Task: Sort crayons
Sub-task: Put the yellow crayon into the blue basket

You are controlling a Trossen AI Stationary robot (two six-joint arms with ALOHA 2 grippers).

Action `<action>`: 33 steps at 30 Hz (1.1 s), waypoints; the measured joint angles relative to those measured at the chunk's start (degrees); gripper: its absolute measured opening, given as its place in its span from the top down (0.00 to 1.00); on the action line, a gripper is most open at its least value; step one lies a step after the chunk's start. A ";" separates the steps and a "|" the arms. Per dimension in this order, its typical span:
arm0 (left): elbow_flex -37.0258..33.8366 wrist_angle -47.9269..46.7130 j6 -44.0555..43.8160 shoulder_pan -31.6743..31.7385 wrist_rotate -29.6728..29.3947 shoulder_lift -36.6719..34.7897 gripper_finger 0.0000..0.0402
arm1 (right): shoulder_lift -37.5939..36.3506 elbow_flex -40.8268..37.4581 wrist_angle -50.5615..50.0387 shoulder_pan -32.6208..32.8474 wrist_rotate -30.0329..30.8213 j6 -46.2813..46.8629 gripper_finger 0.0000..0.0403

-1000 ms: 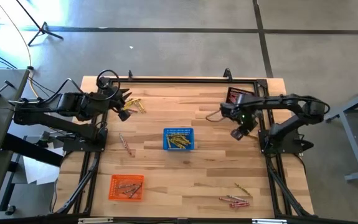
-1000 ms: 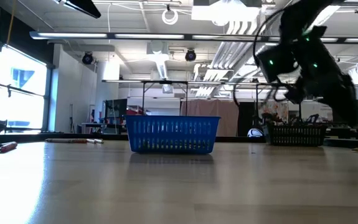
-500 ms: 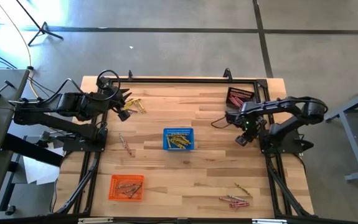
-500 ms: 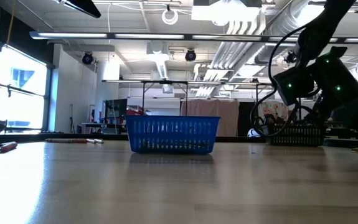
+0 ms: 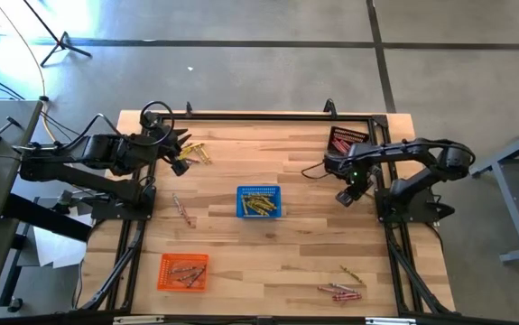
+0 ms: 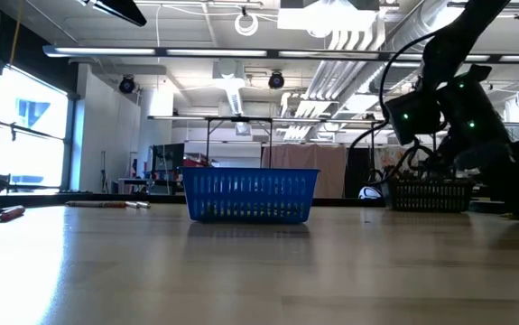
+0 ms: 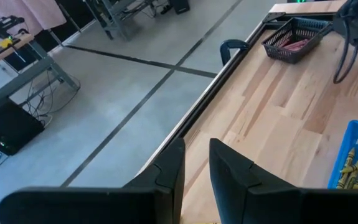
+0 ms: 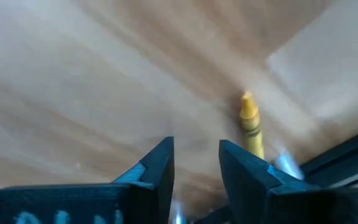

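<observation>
Three mesh baskets, two arms, crayons loose and sorted; all places are given from the blue basket

1. Blue basket: mid-table, holds yellow crayons.
2. Orange basket: towards the near edge on the left arm's side, holds greyish crayons.
3. Dark basket: towards the far edge on the right arm's side, red crayons inside.
4. Loose crayons: a yellow cluster far-left of the blue basket, a pinkish pair just left of it, and a red and yellowish group well off towards the near-right corner.
5. Left gripper: hangs beside the yellow cluster; in its wrist view the fingers stand slightly apart with nothing between them.
6. Right gripper: right of the blue basket, low over the wood, fingers apart and empty; a single yellow crayon lies on the table just beside one finger, not between them.

Change: over the last second the right gripper has come down towards the table, while the left arm has not moved. No crayon has shifted, so the sorting has not advanced; the right gripper is probably lining up on the single yellow crayon, which belongs in the blue basket
</observation>
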 joint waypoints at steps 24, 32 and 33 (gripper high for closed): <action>0.00 -0.03 0.12 0.00 -0.02 0.00 0.85 | -0.02 0.04 1.49 -8.02 5.11 1.62 0.77; 0.00 -0.04 0.13 0.00 -0.02 0.00 0.85 | -0.07 0.04 3.45 -9.81 5.73 2.16 0.83; 0.00 -0.05 0.14 -0.02 -0.01 0.00 0.85 | -0.09 0.04 3.60 -9.91 6.08 2.68 0.83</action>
